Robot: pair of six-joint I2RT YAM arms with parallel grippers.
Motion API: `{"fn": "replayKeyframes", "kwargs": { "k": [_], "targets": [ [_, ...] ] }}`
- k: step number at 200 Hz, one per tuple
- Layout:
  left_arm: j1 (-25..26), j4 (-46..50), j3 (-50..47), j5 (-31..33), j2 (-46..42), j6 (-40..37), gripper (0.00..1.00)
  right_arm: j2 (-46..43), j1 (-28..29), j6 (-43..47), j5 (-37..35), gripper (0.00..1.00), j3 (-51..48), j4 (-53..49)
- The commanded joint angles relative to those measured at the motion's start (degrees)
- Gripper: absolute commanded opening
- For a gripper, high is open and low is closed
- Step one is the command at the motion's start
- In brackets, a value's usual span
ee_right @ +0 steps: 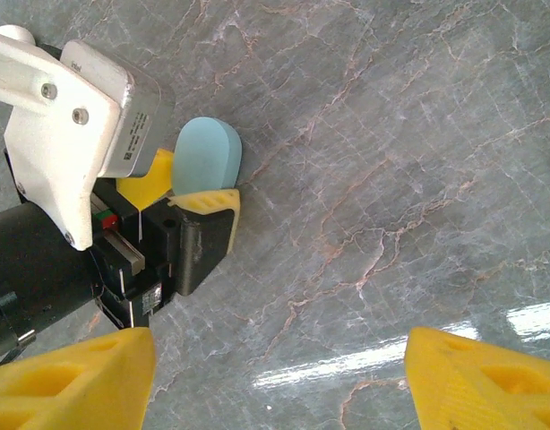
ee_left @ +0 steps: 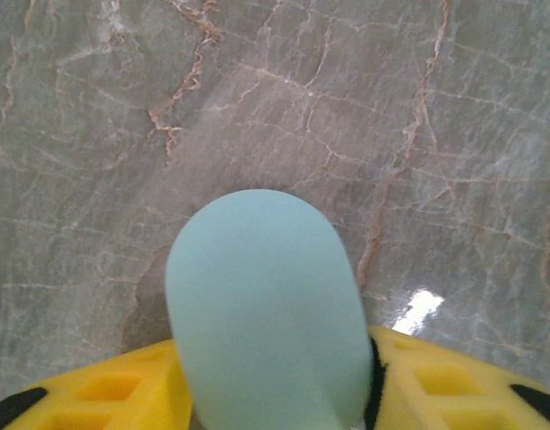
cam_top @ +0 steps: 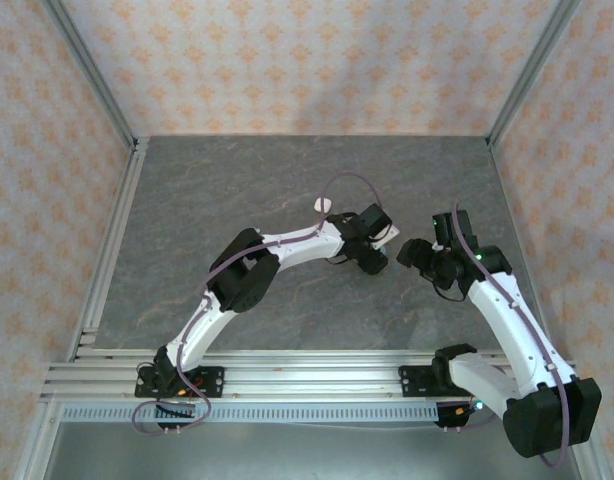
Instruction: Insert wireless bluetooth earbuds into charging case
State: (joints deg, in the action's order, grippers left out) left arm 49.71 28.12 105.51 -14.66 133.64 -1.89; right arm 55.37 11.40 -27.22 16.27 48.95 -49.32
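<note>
Marble table (ee_left: 409, 125) around teal charging case (ee_left: 266, 305) pinched in left end effector (ee_right: 187, 186).

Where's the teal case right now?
The teal case sits between the yellow fingers of the left claw, near the centre of the grey marbled tabletop. In the right wrist view it is at upper left.

Over the grey marbled table (cam_top: 237, 180), left claw (cam_top: 380, 258) and right claw (cam_top: 415, 250) close together.
</note>
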Motion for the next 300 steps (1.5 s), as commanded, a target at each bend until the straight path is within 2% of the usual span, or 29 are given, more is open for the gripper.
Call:
{"fn": "replayKeyframes", "kwargs": {
  "k": [1,36,81,116,152,167,195,226,259,300],
  "targets": [
    [-0.35,-0.98,-2.99,-2.92,-1.84,-2.03,0.43,-0.96,-0.41,-0.86,-1.65,0.74,0.53,-1.40],
    [-1.65,-6.43,-10.01,-7.12,-7.67,-3.93,0.31,-1.36,-0.41,-0.26,-2.44,0.74,1.32,-2.59],
    [-4.09,-10.53,-19.16,-10.84,-17.47,-6.70,0.30,-2.35,-0.41,-1.33,-0.92,0.73,2.55,-3.03],
    [-6.35,-10.60,-25.98,-16.28,-27.84,-10.71,0.30,-3.10,-0.41,-3.16,7.40,0.69,2.12,0.91],
    [-8.36,-7.19,-30.56,-21.23,-36.72,-14.48,0.29,-2.31,-0.12,-7.98,20.73,0.60,1.43,8.45],
    [-9.30,-6.83,-32.43,-23.62,-39.98,-14.86,0.29,-1.56,2.26,-10.08,23.70,0.59,1.56,11.72],
    [-10.22,-3.48,-33.60,-26.18,-44.25,-16.39,0.29,0.58,9.12,-13.19,24.03,0.60,3.45,16.06],
    [-10.51,0.36,-33.62,-27.48,-46.94,-17.84,0.29,3.43,14.25,-16.09,25.06,0.62,5.07,21.01],
    [-10.60,1.96,-33.88,-28.74,-49.20,-18.31,0.29,5.93,17.58,-16.20,24.38,0.63,7.02,22.31],
    [-10.76,3.36,-34.10,-29.16,-51.60,-19.04,0.29,8.56,19.09,-18.07,25.41,0.63,7.18,24.66]
  ]
}}
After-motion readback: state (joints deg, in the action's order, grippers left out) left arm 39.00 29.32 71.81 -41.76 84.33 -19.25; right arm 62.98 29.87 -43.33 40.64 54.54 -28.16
